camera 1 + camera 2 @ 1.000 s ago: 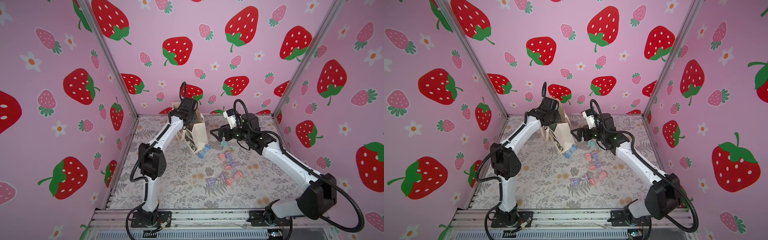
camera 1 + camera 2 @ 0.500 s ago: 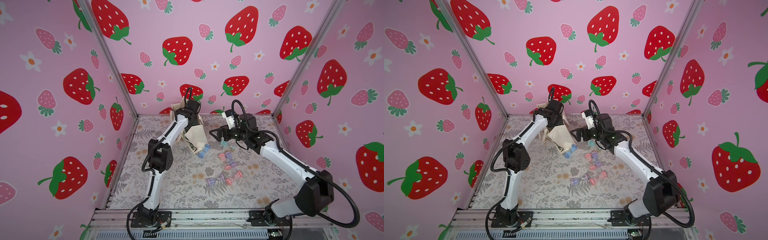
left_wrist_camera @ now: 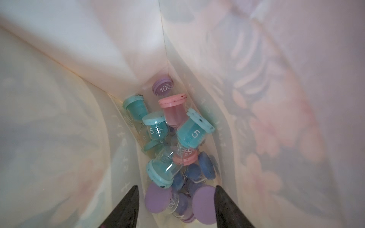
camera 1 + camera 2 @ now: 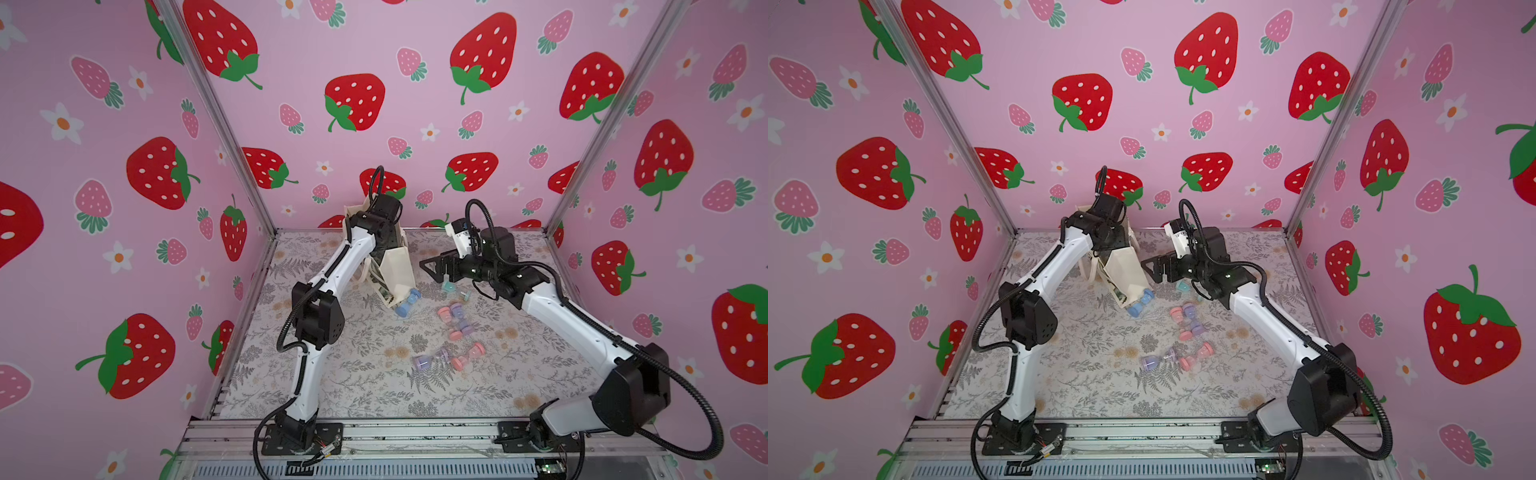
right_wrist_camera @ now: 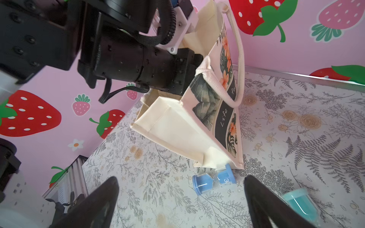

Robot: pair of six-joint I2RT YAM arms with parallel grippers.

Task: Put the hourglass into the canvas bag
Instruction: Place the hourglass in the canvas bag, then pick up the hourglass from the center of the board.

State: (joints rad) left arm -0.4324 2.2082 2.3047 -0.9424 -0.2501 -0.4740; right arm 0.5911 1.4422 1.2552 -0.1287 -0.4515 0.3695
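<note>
Down at the bottom of the canvas bag [image 3: 79,79] a purple hourglass [image 3: 158,199] lies on its side atop a pile of teal, pink and blue hourglasses [image 3: 173,112], directly below the left gripper [image 3: 176,187]; that gripper is sunk in the bag's mouth with its two dark fingers [image 3: 126,209] parted and nothing pinched between them, though whether one finger grazes a purple cap cannot be told; in both top views the bag [image 4: 395,270] [image 4: 1125,270] stands upright on the floral table [image 4: 353,374], resting on its base; a blue hourglass [image 5: 214,178] lies on its side on the table right at the bag's foot, outside the bag; the right gripper [image 5: 180,177] hovers just beside the bag's plain narrow side, jaws spread wide and empty, with a teal hourglass [image 5: 302,205] on the table near it; pink and purple hourglasses [image 4: 453,318] lie scattered nearer the front, apart from the bag.
</note>
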